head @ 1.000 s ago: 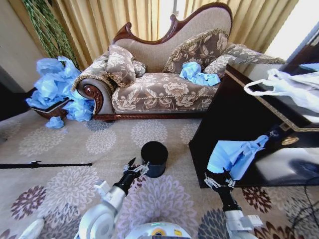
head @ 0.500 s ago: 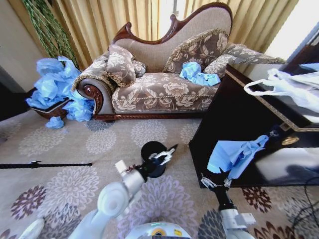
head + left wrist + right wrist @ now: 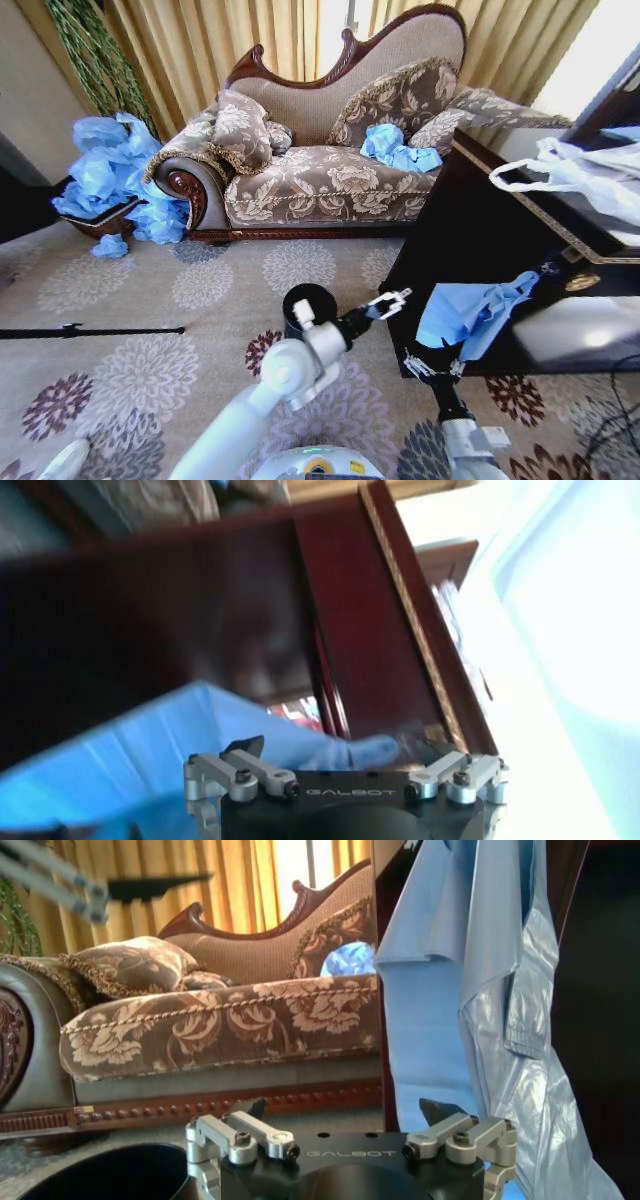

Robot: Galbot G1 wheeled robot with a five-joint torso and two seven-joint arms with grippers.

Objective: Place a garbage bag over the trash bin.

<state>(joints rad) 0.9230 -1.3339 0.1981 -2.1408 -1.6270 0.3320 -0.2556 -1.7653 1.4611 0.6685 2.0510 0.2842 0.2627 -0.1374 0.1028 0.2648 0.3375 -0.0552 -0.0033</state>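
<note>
One garbage bag [image 3: 468,312] hung down the front of the dark cabinet [image 3: 470,230], right of the trash bin [image 3: 309,305] standing on the carpet [image 3: 150,330]. Its long axis ran upward and right from the right end effector [image 3: 428,366], which sat just in front of it, jaws spread, gripping nothing. The left end effector [image 3: 388,301], also open and empty, reached across above the bin, just left of the bag.

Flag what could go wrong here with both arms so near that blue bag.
1. The left gripper, open, reaches across above the trash bin; its forearm could tip the bin.
2. The right gripper sits open just in front of the garbage bag, so the two grippers may collide.
3. The bag hangs against the cabinet; fingers might strike the wood.
</note>
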